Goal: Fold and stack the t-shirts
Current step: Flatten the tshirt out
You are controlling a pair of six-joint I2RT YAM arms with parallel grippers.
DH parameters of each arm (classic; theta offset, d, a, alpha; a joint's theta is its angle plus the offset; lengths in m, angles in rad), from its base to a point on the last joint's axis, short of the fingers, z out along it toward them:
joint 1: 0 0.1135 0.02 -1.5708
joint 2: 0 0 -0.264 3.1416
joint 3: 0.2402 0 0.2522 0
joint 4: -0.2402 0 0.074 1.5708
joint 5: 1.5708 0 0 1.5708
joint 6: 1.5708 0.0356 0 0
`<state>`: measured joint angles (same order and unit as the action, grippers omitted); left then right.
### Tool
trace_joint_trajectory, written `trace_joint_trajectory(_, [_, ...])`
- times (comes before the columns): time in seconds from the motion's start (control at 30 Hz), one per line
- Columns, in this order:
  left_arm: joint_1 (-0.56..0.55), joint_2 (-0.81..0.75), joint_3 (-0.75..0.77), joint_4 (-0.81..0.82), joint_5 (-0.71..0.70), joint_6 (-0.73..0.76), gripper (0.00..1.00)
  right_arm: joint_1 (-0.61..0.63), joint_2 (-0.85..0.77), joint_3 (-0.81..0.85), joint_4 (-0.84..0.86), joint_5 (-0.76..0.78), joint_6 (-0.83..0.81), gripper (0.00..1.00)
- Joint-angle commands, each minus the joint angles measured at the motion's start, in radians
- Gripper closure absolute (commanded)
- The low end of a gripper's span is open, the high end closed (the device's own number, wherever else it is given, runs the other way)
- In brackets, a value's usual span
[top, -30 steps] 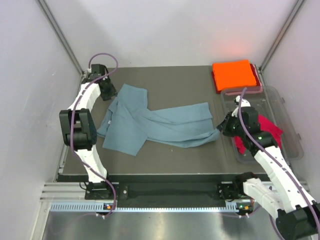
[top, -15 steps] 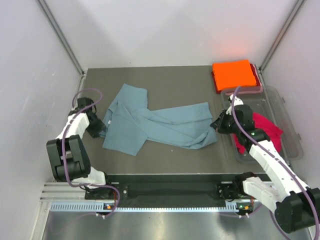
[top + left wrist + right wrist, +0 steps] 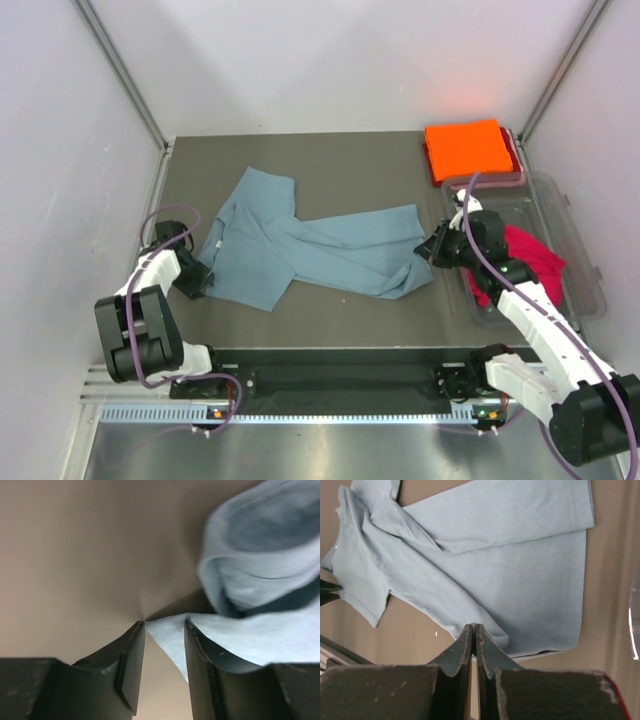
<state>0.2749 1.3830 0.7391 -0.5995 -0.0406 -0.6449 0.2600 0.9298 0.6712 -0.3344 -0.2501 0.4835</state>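
The grey-blue t-shirt (image 3: 320,255) lies spread and rumpled across the middle of the dark table. My left gripper (image 3: 197,283) sits low at its near-left corner. In the left wrist view the left gripper (image 3: 163,625) is open, with the corner of the grey-blue t-shirt (image 3: 260,635) lying between its fingers. My right gripper (image 3: 424,252) is at the shirt's right edge. In the right wrist view the right gripper (image 3: 474,626) is shut on a small fold of the grey-blue t-shirt (image 3: 520,580). An orange t-shirt (image 3: 465,148) lies folded at the back right. A red t-shirt (image 3: 530,255) is bunched in the tub.
A clear plastic tub (image 3: 585,270) stands along the table's right side, just behind my right arm. White walls enclose the table on the left, back and right. A metal rail runs along the near edge by the arm bases.
My left arm has swung from the back-left corner down to the shirt's near-left corner. The right gripper has shifted slightly left, drawing the shirt's right edge with it.
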Motion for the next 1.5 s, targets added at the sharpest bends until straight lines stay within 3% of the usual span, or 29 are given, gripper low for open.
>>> trace_joint_trajectory(0.0, [0.003,-0.007,-0.033,0.05,-0.047,-0.047,0.58,0.007,-0.013,-0.013,0.066,-0.035,0.013,1.0])
trace_joint_trajectory(0.3, [0.003,0.025,-0.095,0.119,-0.055,-0.101,0.63,0.007,-0.006,-0.018,0.061,-0.035,0.001,1.0])
trace_joint_trajectory(0.37, [0.001,0.048,-0.09,0.133,-0.036,-0.102,0.69,0.007,-0.02,-0.027,0.045,-0.032,-0.006,1.0])
trace_joint_trajectory(0.5, [0.0,0.045,-0.044,0.09,-0.042,-0.07,0.99,0.008,-0.051,-0.015,-0.035,0.021,-0.031,0.97])
trace_joint_trajectory(0.77, [0.0,-0.137,0.245,-0.098,-0.18,-0.018,1.0,0.007,-0.098,-0.005,-0.244,0.089,-0.057,0.95])
trace_joint_trajectory(0.87, [0.0,-0.183,0.304,-0.117,-0.144,-0.03,1.0,0.008,-0.097,-0.012,-0.302,0.091,-0.036,0.9])
trace_joint_trajectory(1.0, [0.0,-0.236,0.327,-0.117,-0.125,-0.01,1.0,0.008,-0.082,0.024,-0.385,0.109,0.033,0.73])
trace_joint_trajectory(1.2, [0.0,-0.298,0.316,-0.077,-0.03,-0.001,1.0,0.033,-0.028,0.067,-0.462,0.169,0.353,0.56])
trace_joint_trajectory(1.47, [-0.008,-0.369,0.277,-0.013,0.097,-0.015,1.0,0.203,0.093,0.102,-0.598,0.31,0.828,0.59])
